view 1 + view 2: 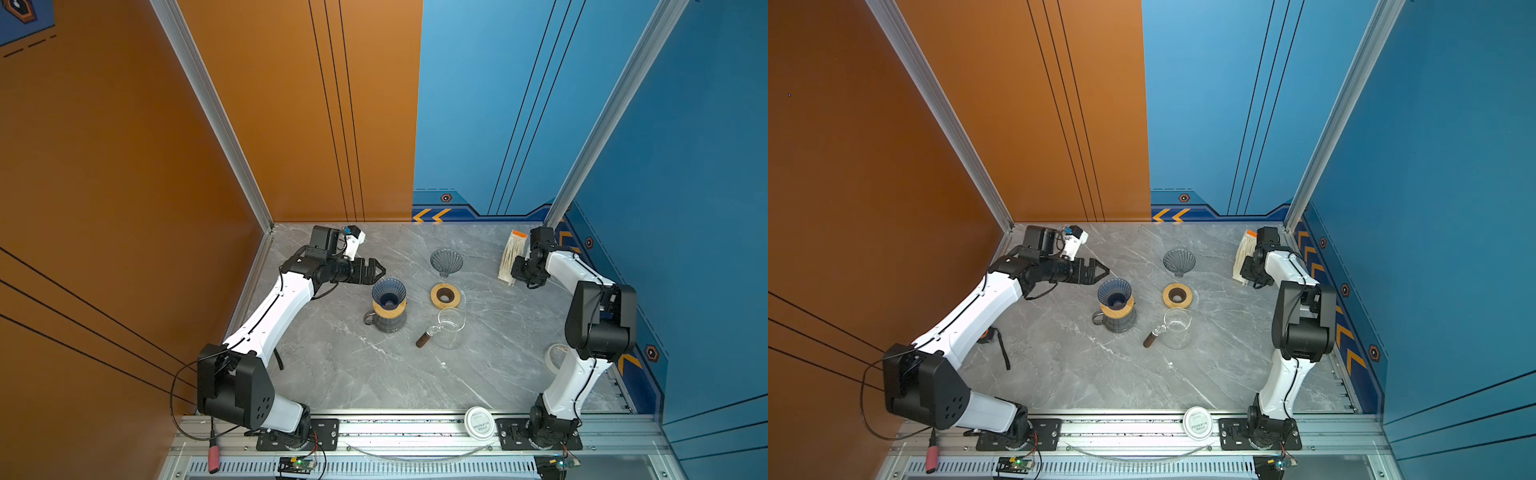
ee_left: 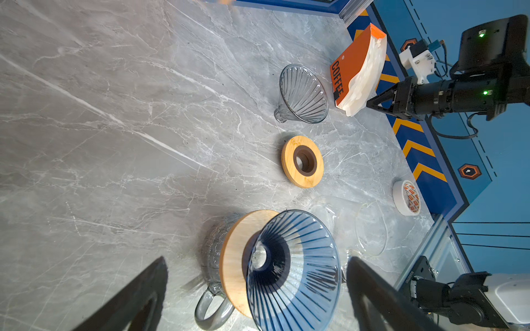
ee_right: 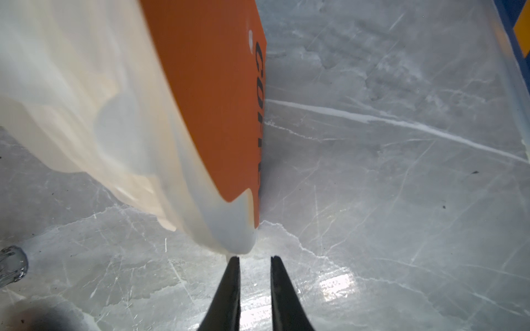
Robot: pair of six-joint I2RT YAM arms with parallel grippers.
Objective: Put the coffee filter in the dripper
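At the far right edge of the surface (image 1: 332, 365), the coffee filters (image 3: 86, 86) stood on edge in their orange sleeve (image 3: 206, 100), with the paper edges exposed, likely for pinching. The right wrist view showed the right hand (image 3: 253, 259) with its jaws narrowly apart at the stack's lower corner and nothing visibly gripped. The left hand (image 1: 374, 271) hovered wide open beside the blue dripper (image 1: 388, 293) on its mug (image 1: 386, 322), probably to steady it.

Centre's crowded: round the wooden ring (image 1: 445, 295), clear dripper (image 1: 446, 262) at 12, glass jug (image 1: 449, 330) at 6, blue dripper (image 1: 388, 291) on its mug (image 1: 384, 324) at 9. Filter pack (image 1: 512, 257) at 2, near the right wall (image 1: 685, 208), tight there. Table (image 1: 353, 374) bare from 5 to 7 of the jug, wide lane
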